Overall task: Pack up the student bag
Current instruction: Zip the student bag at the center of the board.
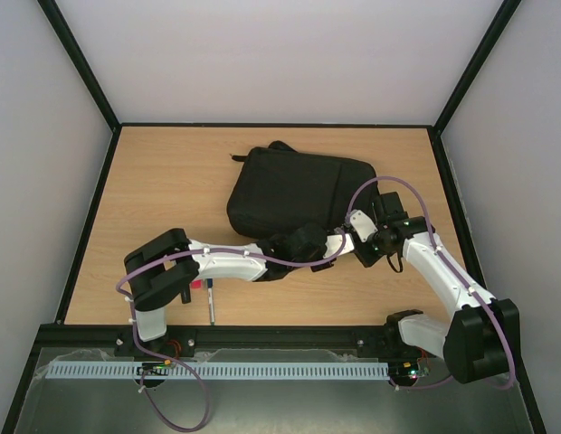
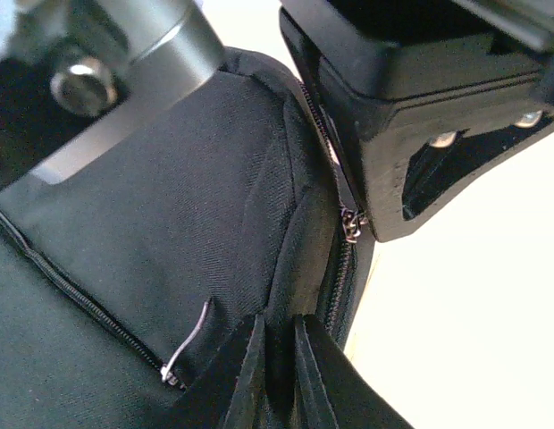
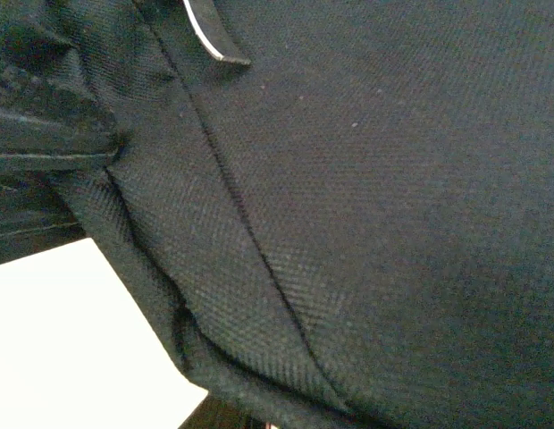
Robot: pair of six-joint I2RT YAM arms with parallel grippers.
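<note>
The student bag (image 1: 294, 192) is a large black fabric backpack lying flat in the middle of the table. My left gripper (image 2: 279, 329) reaches its near edge from the left and is shut on a raised fold of the fabric beside the zip (image 2: 341, 268). A metal zip pull (image 2: 185, 350) lies just left of the fingers. My right gripper (image 1: 369, 244) is at the bag's near right corner. One of its black fingers (image 2: 393, 179) ends right at a zip slider (image 2: 352, 223). The right wrist view shows mostly black fabric (image 3: 348, 206), and the jaws themselves are hidden.
A thin pen-like stick (image 1: 209, 306) lies on the wooden table (image 1: 163, 181) near the left arm's base. Black frame rails and white walls (image 1: 280, 54) enclose the table on three sides.
</note>
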